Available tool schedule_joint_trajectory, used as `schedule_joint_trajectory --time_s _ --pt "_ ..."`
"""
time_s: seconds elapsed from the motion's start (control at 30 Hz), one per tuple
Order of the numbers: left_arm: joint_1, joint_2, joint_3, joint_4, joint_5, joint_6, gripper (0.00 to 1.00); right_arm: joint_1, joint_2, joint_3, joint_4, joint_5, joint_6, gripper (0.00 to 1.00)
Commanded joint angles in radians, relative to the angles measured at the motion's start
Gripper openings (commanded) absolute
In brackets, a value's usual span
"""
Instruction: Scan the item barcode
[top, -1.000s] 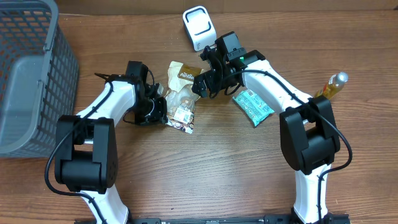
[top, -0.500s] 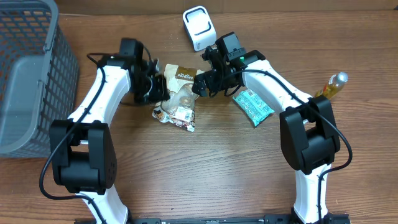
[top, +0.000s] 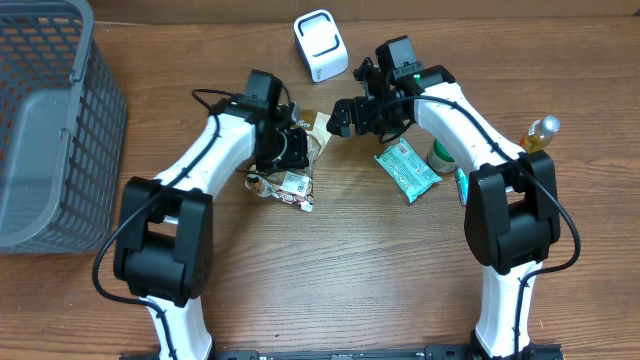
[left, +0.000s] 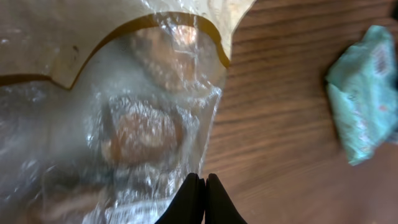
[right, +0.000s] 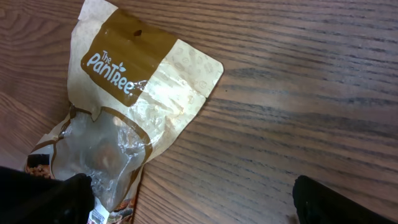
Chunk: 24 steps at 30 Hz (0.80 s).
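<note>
The item is a snack bag (top: 292, 172) with a brown "The PanTree" top and a clear lower half, lying flat between the arms. A white printed label (top: 295, 184) sits on its near end. My left gripper (top: 298, 150) hangs over the bag. In the left wrist view its fingers (left: 200, 190) are pressed together at the right edge of the clear plastic (left: 124, 124), with nothing showing between them. My right gripper (top: 362, 118) is just right of the bag's top, wide open and empty. Its left finger (right: 43, 199) is beside the bag (right: 134, 81). The white scanner (top: 320, 45) stands at the back.
A teal packet (top: 405, 170) lies right of the bag and also shows in the left wrist view as the teal packet (left: 367, 93). A yellow bottle (top: 538, 135) lies at the far right. A grey mesh basket (top: 50, 120) fills the left side.
My left arm swung from the bag's left side up and rightward over the bag, still shut. The right gripper drew back to the upper right, staying open. The bag barely shifted.
</note>
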Motion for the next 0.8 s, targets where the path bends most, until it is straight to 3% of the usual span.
schedule_joint_trajectory --time_s 0.0,0.13,0.4,0.77 --pt "-0.037 0.022 -0.005 0.013 -0.164 -0.048 0.04 0.001 0.000 0.021 -0.003 -0.016 0.005 1.00" --pt "-0.056 0.022 -0.005 0.035 -0.259 -0.070 0.04 -0.001 0.000 0.021 -0.011 -0.016 0.002 1.00" --pt "-0.041 0.024 -0.005 0.158 -0.261 -0.090 0.04 -0.001 0.000 0.021 -0.009 -0.016 0.002 1.00" --pt "-0.071 0.116 -0.006 0.132 -0.251 -0.082 0.05 -0.033 0.000 0.021 -0.018 -0.017 0.008 1.00"
